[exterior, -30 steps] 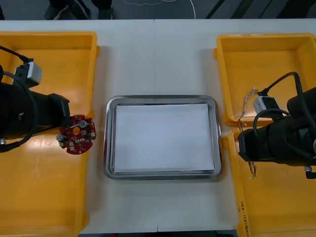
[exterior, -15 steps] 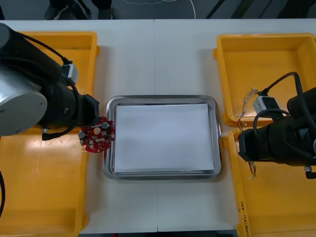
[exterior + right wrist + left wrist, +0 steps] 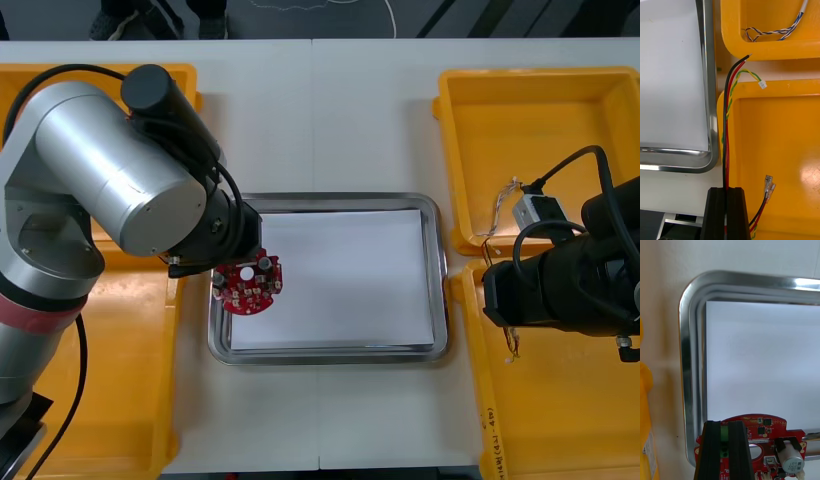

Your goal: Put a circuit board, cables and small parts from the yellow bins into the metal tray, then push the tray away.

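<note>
A round red circuit board (image 3: 250, 285) hangs over the left part of the white-lined metal tray (image 3: 438, 300). My left gripper (image 3: 724, 423) is shut on the edge of the circuit board (image 3: 763, 438); the tray rim (image 3: 687, 363) lies just beyond it. The silver left arm (image 3: 130, 180) reaches in from the left bins. My right gripper (image 3: 727, 189) is shut on a black, red and yellow cable bundle (image 3: 728, 123), which runs over the near right bin's corner beside the tray rim (image 3: 709, 86). The right arm (image 3: 560, 290) sits above that corner.
Two yellow bins stand on each side: far left (image 3: 185, 85), near left (image 3: 110, 400), far right (image 3: 540, 100), near right (image 3: 570, 420). A twisted blue and white cable (image 3: 771, 32) lies in the far right bin. Bare table surrounds the tray.
My left arm has carried the circuit board rightwards from above the left bin, across the tray's left rim, to over the tray. The right arm has not moved.
</note>
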You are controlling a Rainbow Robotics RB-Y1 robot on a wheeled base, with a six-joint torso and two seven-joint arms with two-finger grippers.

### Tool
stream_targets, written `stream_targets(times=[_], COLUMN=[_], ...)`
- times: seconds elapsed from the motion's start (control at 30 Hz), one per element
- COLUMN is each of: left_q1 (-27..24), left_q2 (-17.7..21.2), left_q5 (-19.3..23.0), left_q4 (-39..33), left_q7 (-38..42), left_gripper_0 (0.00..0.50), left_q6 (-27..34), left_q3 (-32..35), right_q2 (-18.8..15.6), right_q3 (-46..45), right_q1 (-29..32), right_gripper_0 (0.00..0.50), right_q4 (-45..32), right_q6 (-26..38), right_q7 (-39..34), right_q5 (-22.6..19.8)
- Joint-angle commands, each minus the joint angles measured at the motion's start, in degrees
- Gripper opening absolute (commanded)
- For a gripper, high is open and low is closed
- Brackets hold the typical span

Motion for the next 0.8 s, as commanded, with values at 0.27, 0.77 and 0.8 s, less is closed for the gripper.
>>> stream_targets(times=[0.27,0.77,0.8], left_q1=[-2.81,-2.45,-2.45], left_q2=[-1.77,-1.77,-1.77], left_q5=[-1.02,-2.07,-2.42], left_q4=[3.9,6.8,6.98], left_q7=[0.54,-0.61,-0.78], left_gripper_0=[0.0,0.0,0.0], left_q6=[0.35,-7.96,-8.4], left_q3=[-7.39,-11.17,-11.43], right_q2=[-0.01,0.07,0.07], right_q3=[0.46,0.46,0.46], right_q1=[-0.91,-0.82,-0.82], right_gripper_0=[0.0,0.0,0.0], right_q4=[-0.57,-0.66,-0.66], right_q6=[0.24,0.24,0.24], right_q7=[-1.03,-0.94,-0.94], right_q5=[0.49,0.4,0.49])
